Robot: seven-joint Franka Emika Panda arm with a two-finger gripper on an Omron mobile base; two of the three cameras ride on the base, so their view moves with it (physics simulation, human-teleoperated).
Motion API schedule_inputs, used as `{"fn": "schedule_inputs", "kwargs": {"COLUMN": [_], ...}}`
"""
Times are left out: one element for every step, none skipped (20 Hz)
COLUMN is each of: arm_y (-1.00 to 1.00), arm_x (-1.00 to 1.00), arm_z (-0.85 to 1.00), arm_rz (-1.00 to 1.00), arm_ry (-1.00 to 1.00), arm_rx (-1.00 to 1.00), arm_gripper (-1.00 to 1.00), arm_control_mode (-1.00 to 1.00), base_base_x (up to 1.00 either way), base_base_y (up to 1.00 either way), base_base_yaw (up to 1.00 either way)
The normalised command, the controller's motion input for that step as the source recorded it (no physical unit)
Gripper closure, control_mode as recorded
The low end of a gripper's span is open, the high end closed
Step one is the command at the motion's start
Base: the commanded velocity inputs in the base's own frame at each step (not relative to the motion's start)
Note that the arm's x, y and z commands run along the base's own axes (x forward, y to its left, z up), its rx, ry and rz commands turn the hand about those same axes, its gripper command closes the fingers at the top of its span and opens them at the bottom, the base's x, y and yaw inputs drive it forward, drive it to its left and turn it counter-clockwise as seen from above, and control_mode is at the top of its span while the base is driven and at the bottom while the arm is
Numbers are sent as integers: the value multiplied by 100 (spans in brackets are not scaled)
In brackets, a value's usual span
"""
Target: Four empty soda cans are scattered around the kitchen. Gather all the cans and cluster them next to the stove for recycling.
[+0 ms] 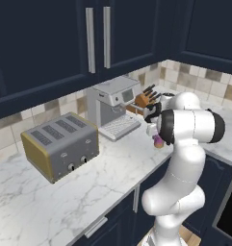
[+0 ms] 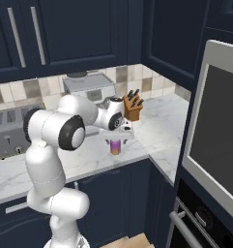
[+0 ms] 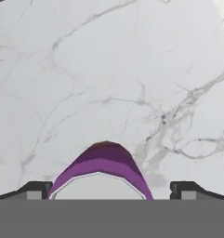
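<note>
A grey toaster (image 1: 61, 145) with yellow ends stood on the marble counter (image 1: 50, 197). Beside it, against the tiled wall (image 1: 194, 79), stood a silver coffee machine (image 1: 112, 106). A knife block (image 2: 132, 107) stood near the corner. Navy cabinets (image 1: 45, 43) hung above. A wall oven (image 2: 212, 140) stood at the right.

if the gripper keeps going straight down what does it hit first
The purple can, upright right under the open gripper, between its fingertips. Past it lies the marble counter.
</note>
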Motion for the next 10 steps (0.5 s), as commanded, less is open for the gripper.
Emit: {"fn": "schedule_inputs", "kwargs": {"arm_y": [0, 0, 0, 0, 0, 2, 3, 3, 1, 0], "arm_x": [4, 2, 0, 0, 4, 4, 4, 5, 3, 0], "arm_z": [-15, -15, -17, -18, -19, -19, -20, -20, -17, -14], "arm_rz": [0, 0, 0, 0, 1, 3, 3, 4, 5, 6], "arm_ry": [0, 0, 0, 0, 2, 0, 1, 0, 0, 0], "arm_rx": [0, 0, 0, 0, 0, 0, 0, 0, 0, 0], "arm_gripper": [-100, -100, -100, -100, -100, -100, 100, 100, 100, 100], "arm_control_mode": [-100, -100, -100, -100, -100, -100, -100, -100, -100, -100], "base_base_x": [0, 0, 0, 0, 0, 0, 0, 0, 0, 0], "base_base_y": [0, 0, 0, 0, 0, 0, 0, 0, 0, 0], "base_base_yaw": [0, 0, 0, 0, 0, 0, 0, 0, 0, 0]}}
